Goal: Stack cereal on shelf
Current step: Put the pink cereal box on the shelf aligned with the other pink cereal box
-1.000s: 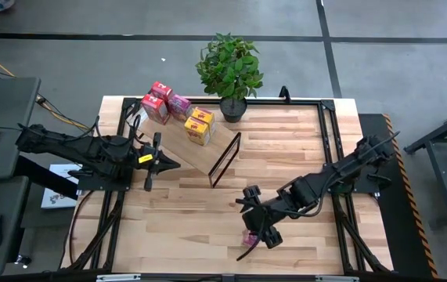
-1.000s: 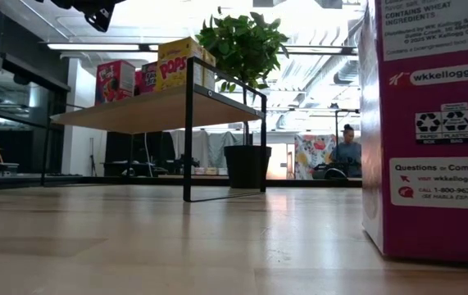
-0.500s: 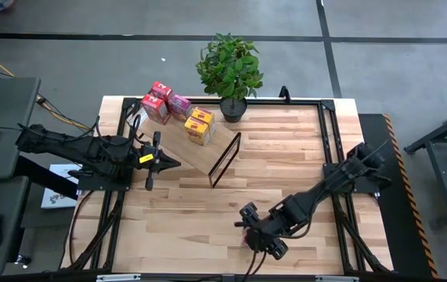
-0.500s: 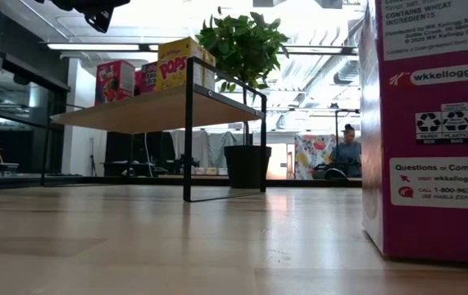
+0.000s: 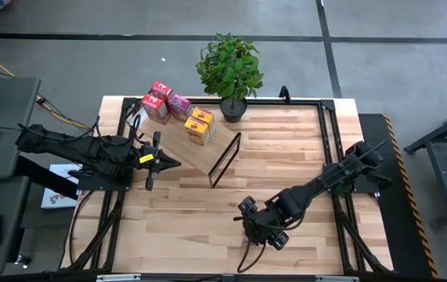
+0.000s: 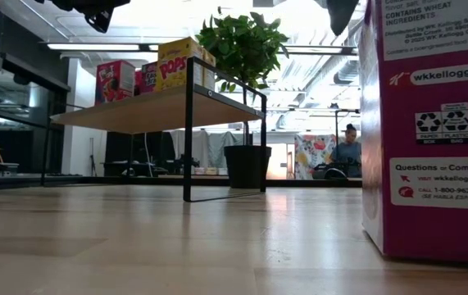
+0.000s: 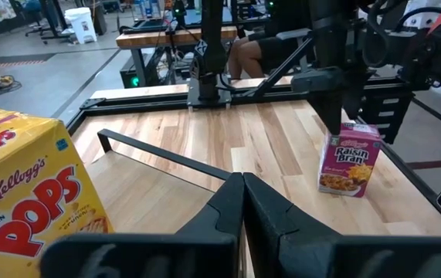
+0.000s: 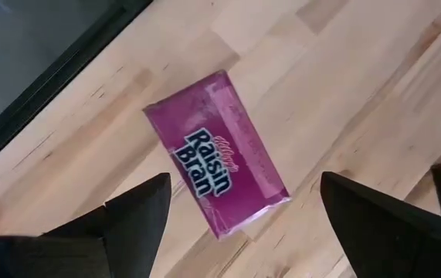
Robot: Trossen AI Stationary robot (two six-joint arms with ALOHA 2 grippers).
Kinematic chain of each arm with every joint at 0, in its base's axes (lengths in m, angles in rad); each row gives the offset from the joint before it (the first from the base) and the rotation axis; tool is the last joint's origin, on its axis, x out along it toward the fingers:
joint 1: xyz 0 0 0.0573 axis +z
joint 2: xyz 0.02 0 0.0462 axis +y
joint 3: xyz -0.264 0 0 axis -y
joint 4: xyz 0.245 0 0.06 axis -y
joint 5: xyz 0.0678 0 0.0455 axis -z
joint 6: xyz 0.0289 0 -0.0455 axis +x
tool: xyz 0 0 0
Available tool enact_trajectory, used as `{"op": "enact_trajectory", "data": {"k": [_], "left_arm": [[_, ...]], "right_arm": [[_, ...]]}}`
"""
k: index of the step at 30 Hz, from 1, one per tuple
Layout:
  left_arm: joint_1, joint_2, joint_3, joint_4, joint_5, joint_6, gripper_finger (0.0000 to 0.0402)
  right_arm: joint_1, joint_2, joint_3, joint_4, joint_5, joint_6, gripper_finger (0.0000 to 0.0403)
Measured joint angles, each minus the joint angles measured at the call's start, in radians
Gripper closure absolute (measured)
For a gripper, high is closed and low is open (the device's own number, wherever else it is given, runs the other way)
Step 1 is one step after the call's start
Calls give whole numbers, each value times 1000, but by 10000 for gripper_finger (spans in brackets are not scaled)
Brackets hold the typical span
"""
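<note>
Right hand [image 5: 259, 230] hangs spread above the upright pink cereal box [image 8: 216, 164], not touching.

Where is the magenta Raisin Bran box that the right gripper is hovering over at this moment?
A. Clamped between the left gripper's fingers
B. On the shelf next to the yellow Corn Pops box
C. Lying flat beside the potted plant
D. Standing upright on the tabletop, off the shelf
D. The Raisin Bran box stands upright on the bare tabletop, with the open right gripper directly above it and not touching it.
</note>
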Motion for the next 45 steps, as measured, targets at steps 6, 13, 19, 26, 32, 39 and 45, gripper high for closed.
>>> {"op": "enact_trajectory", "data": {"k": [6, 13, 19, 26, 32, 39, 45], "left_arm": [[0, 0, 0, 0, 0, 17, 401], [0, 0, 0, 0, 0, 15, 401], [0, 1, 0, -1, 0, 16, 401], [0, 1, 0, -1, -1, 16, 401], [0, 0, 0, -1, -1, 16, 401], [0, 0, 0, 0, -1, 16, 401], [0, 0, 0, 0, -1, 15, 401]], "right_arm": [[-5, 0, 0, -3, -44, -6, 77], [-5, 31, 0, 9, -45, -11, 77], [-6, 102, 0, 5, -81, -65, 77], [-6, 125, 0, 50, -55, -59, 78], [-6, 125, 0, 65, -44, -55, 127], [-6, 124, 0, 67, -53, -55, 224], [-5, 90, 0, 58, 2, -58, 265]]}}
